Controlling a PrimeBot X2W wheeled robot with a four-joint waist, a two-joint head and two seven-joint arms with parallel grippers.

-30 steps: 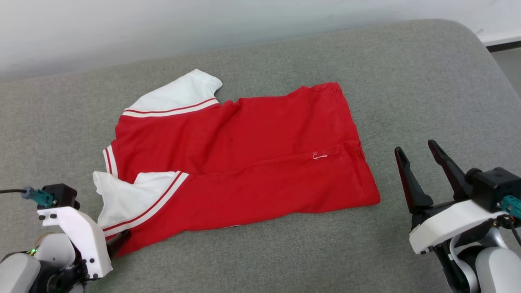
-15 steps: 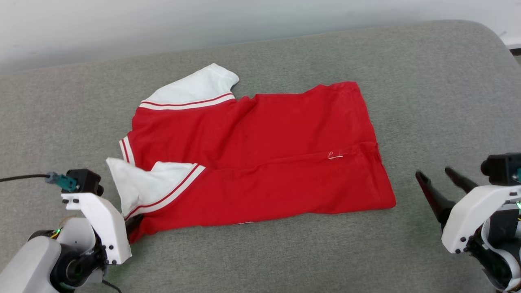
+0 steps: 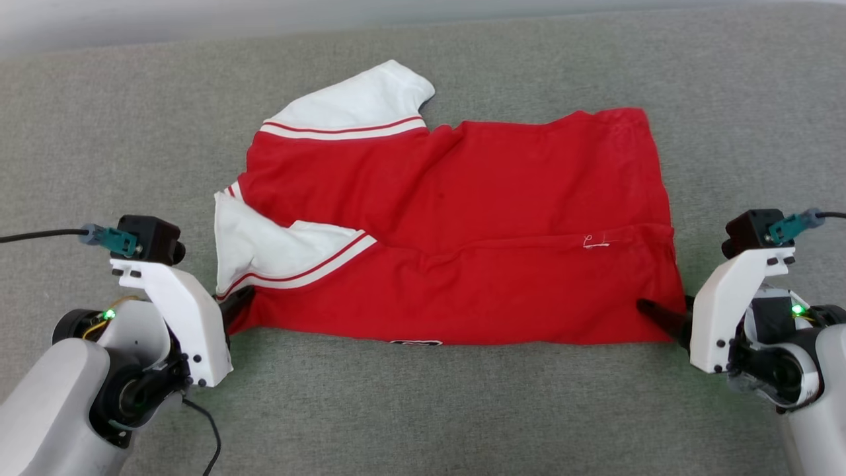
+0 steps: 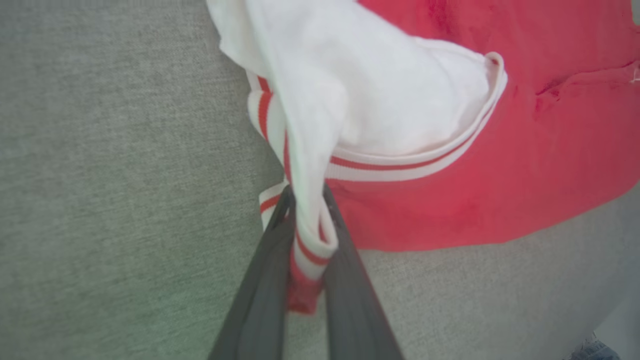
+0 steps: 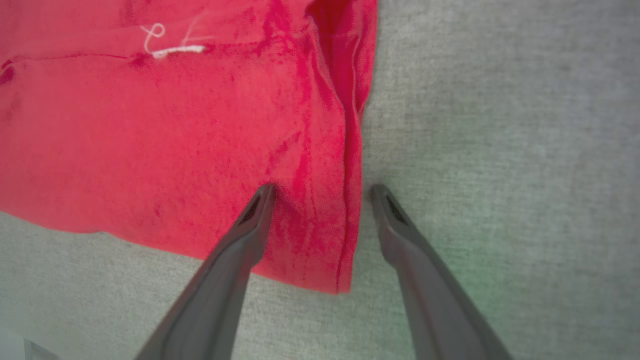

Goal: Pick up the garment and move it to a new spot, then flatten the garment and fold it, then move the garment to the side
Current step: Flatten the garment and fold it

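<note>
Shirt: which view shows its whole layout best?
Head view: the whole shirt lies on the cushion. Left wrist view shows a sleeve, trim pinched in the left hand; right wrist view, a hem corner between the open right hand's fingers.

The left end effector (image 4: 305, 195) sits low at the lower left, its two dark fingers (image 4: 260, 300) nearly together, pinching the garment (image 4: 450, 200). The right end effector (image 5: 322, 190), low at the lower right, points inward with its fingers spread wide.
</note>
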